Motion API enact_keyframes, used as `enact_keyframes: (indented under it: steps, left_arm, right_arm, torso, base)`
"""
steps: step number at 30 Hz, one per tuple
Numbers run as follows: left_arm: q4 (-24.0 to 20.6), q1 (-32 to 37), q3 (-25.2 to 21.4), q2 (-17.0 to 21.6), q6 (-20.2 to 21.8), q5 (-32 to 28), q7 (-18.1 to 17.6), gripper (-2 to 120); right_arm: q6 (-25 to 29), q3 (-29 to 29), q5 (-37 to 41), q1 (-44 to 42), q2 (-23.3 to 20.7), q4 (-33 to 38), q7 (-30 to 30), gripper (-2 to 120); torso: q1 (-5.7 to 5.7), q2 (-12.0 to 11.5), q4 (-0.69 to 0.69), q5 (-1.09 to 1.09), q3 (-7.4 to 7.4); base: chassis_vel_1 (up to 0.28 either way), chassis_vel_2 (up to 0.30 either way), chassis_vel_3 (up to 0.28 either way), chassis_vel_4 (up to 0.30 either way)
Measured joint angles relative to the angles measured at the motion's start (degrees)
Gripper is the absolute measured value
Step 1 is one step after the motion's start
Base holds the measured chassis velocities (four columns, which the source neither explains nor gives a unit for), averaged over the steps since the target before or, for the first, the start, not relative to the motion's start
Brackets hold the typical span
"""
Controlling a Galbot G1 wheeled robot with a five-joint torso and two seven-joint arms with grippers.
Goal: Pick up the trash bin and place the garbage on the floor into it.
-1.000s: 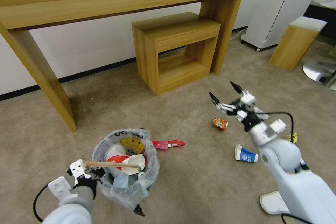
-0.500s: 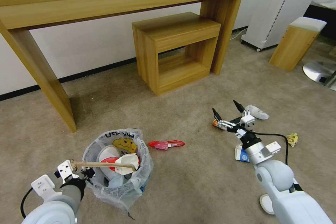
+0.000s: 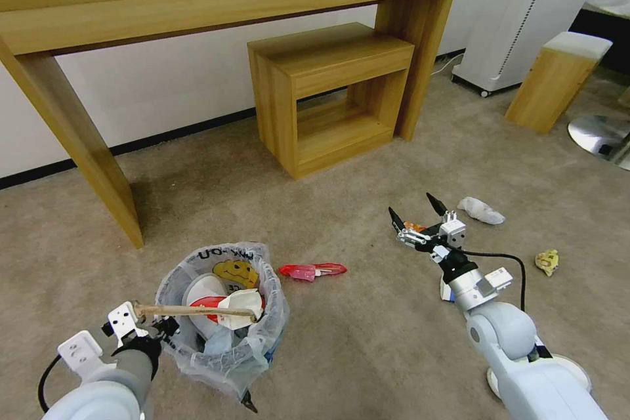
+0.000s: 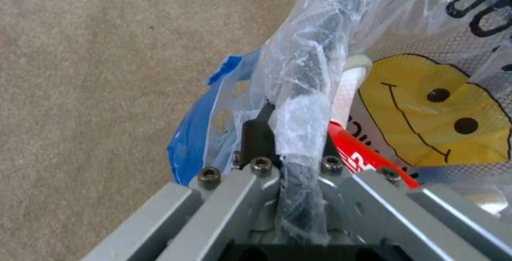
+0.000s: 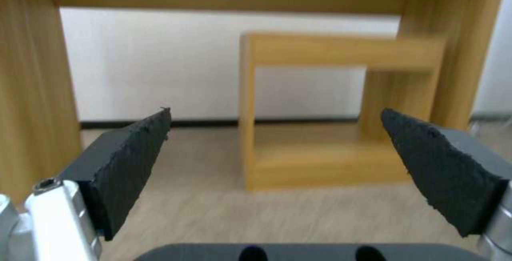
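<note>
The trash bin (image 3: 223, 341), lined with a clear bag bearing a yellow smiley (image 4: 427, 113), sits low at the front left on the beige floor (image 3: 367, 341). It holds cups, tissue and a wooden stick (image 3: 197, 309) lying across its top. My left gripper (image 3: 161, 328) is shut on the bin's near rim (image 4: 299, 133). My right gripper (image 3: 413, 210) is open, well above the floor, in front of the orange can (image 3: 413, 226) in the head view. A red wrapper (image 3: 312, 270), white tissue (image 3: 481, 210) and yellow wad (image 3: 546, 261) lie on the floor. A blue-white cup (image 3: 445, 290) is mostly hidden behind my right wrist.
A long wooden console table (image 3: 197, 0) stands against the wall, with a small wooden side table (image 3: 328, 92) under its right end. A white appliance (image 3: 525, 13), a wooden stool (image 3: 554, 79) and a chrome base (image 3: 600, 134) stand at the back right.
My right gripper has dropped toward the floor, still open. My left arm has carried the bin slightly down and to the left.
</note>
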Motion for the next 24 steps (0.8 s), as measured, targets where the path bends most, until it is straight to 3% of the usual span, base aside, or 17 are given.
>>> enact_keyframes:
  steps: [5,8,9,12,13,16,20,23,24]
  left_arm:
    - [-0.6,0.1,0.7,-0.2,-0.1,0.3,0.1,1]
    - [-0.9,0.4,1.3,-0.6,-0.1,1.1,0.3,1]
    - [-0.9,0.4,1.3,-0.6,-0.1,1.1,0.3,1]
    - [-1.1,0.8,1.7,-1.0,-0.5,2.1,1.0,1]
    - [-1.1,0.8,1.7,-1.0,-0.5,2.1,1.0,1]
    - [-1.4,0.9,2.2,-1.4,-0.7,2.9,1.2,1]
    - [-1.5,0.8,2.3,-1.5,-1.0,3.4,1.4,1]
    - [-1.8,0.7,2.1,-1.5,-1.2,3.5,1.6,1]
    - [-1.8,0.7,2.1,-1.5,-1.2,3.5,1.6,1]
  right_arm:
    - [-7.4,-2.2,3.7,2.0,-1.5,-1.0,0.8,100]
    - [-14.0,-3.8,1.4,5.3,-4.1,-5.2,-6.0,100]
    - [-14.0,-3.8,1.4,5.3,-4.1,-5.2,-6.0,100]
    - [-14.3,-4.8,-5.7,9.1,-4.5,-12.3,-15.2,100]
    - [-14.3,-4.8,-5.7,9.1,-4.5,-12.3,-15.2,100]
    - [-13.5,-7.7,-9.8,14.7,-1.9,-21.2,-18.4,100]
    - [-14.5,-10.5,-10.8,19.4,1.3,-27.8,-19.6,100]
    - [-15.2,-13.6,-14.1,28.2,7.9,-38.3,-22.8,100]
    - [-15.2,-13.6,-14.1,28.2,7.9,-38.3,-22.8,100]
  torso:
    - [0.0,0.0,0.0,-0.01,0.0]
    - [0.0,0.0,0.0,0.0,0.0]
    - [0.0,0.0,0.0,0.0,0.0]
    - [0.0,0.0,-0.01,-0.01,0.0]
    - [0.0,0.0,-0.01,-0.01,0.0]
    - [0.0,0.0,-0.01,0.01,0.01]
    - [0.0,0.0,-0.01,-0.01,0.01]
    - [0.01,0.0,0.02,0.01,0.01]
    - [0.01,0.0,0.02,0.01,0.01]
  base:
    - [0.0,0.0,0.0,0.0]
    - [0.0,0.0,0.0,0.0]
    - [0.0,0.0,0.0,0.0]
    - [0.0,0.0,0.0,0.0]
    - [0.0,0.0,0.0,0.0]
    - [0.0,0.0,0.0,0.0]
    - [0.0,0.0,0.0,0.0]
    - [0.0,0.0,0.0,0.0]
    - [0.0,0.0,0.0,0.0]
